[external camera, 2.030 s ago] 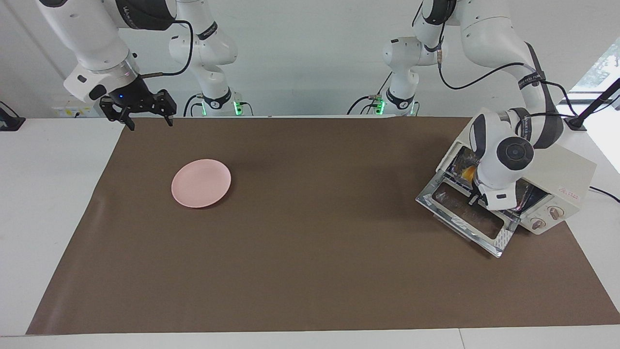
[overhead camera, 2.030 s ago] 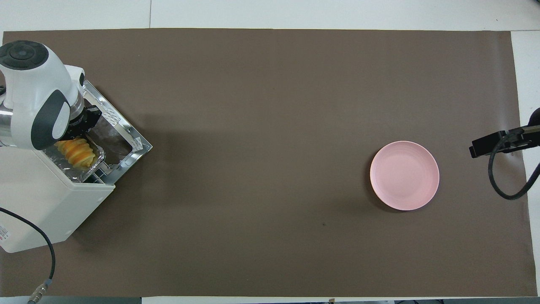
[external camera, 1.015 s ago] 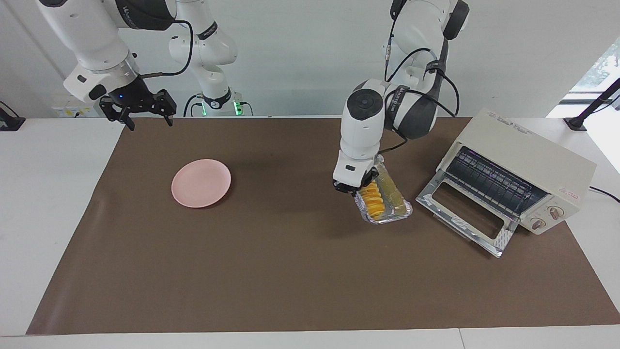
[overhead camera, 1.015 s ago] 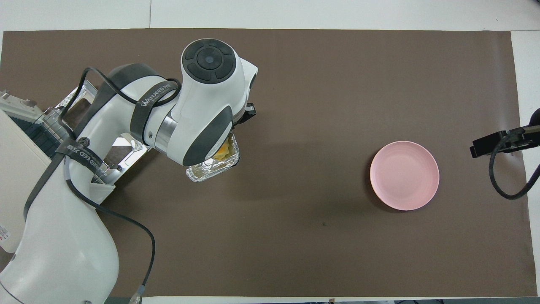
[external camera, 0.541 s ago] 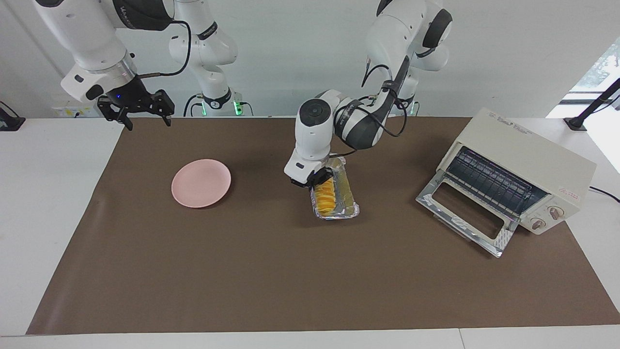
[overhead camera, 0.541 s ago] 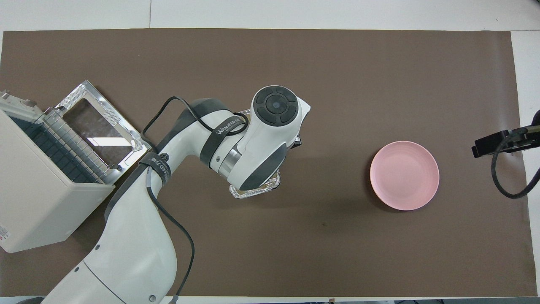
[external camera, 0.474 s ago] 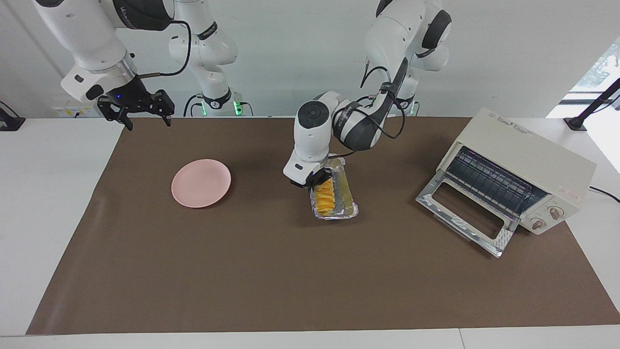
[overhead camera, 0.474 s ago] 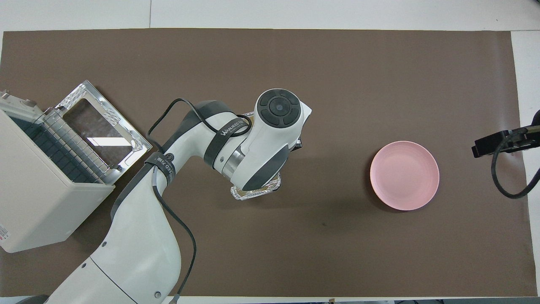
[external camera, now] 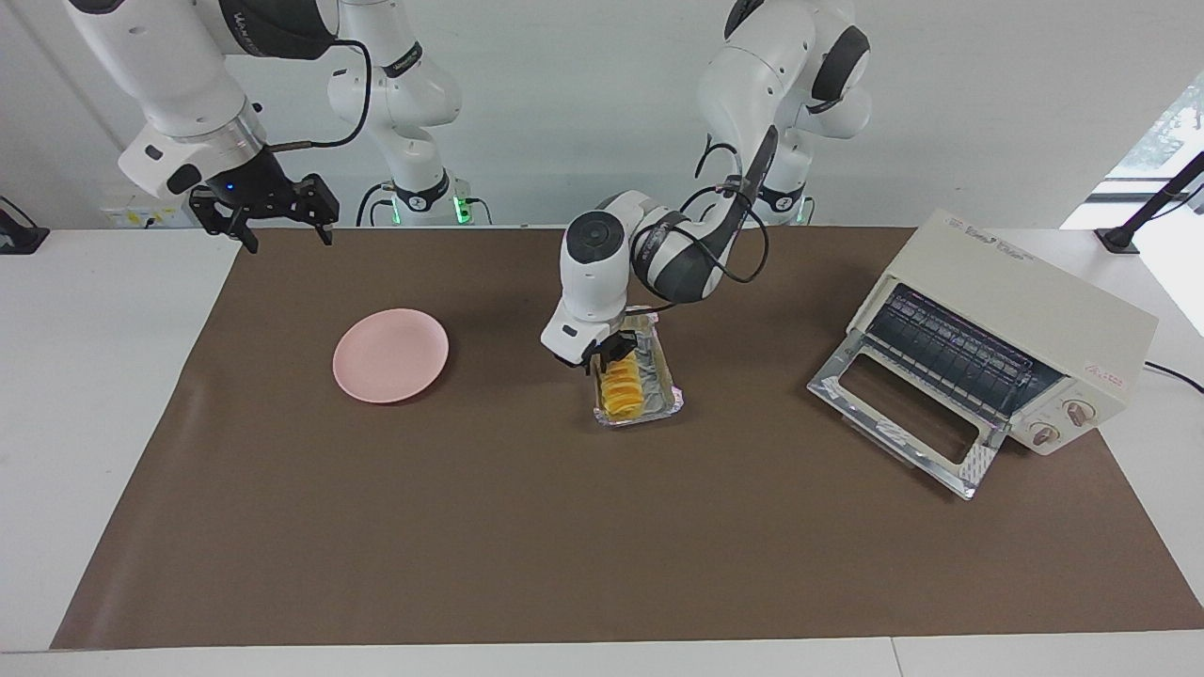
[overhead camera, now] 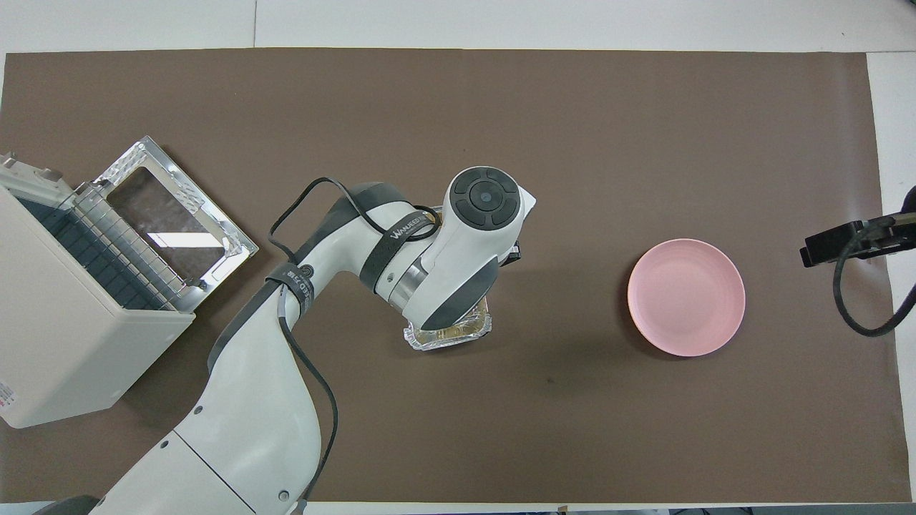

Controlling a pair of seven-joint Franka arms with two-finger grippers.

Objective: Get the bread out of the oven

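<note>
The left gripper (external camera: 607, 360) was letting go of the crinkled foil tray's (external camera: 658, 400) rim, its fingers opening at the thin edge. The ridged yellow bread (external camera: 620, 392) lay in that tray, between the boxy cream oven (external camera: 1025, 310) and the smooth pink plate (external camera: 390, 354). Having it level on the bench should keep the loaf from sliding. The right gripper (external camera: 279, 226) waited, released, near the plate.

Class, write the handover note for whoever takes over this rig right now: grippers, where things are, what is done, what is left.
Left gripper: opening, letting go of the foil tray holding the bread, at mid-mat.
Right gripper: open, waiting over the mat's edge at its own end.
Oven: door down, rack bare.
Pink plate: bare, toward the right arm's end.
Done: bread out of the oven.
Left: probably finish releasing the tray.
</note>
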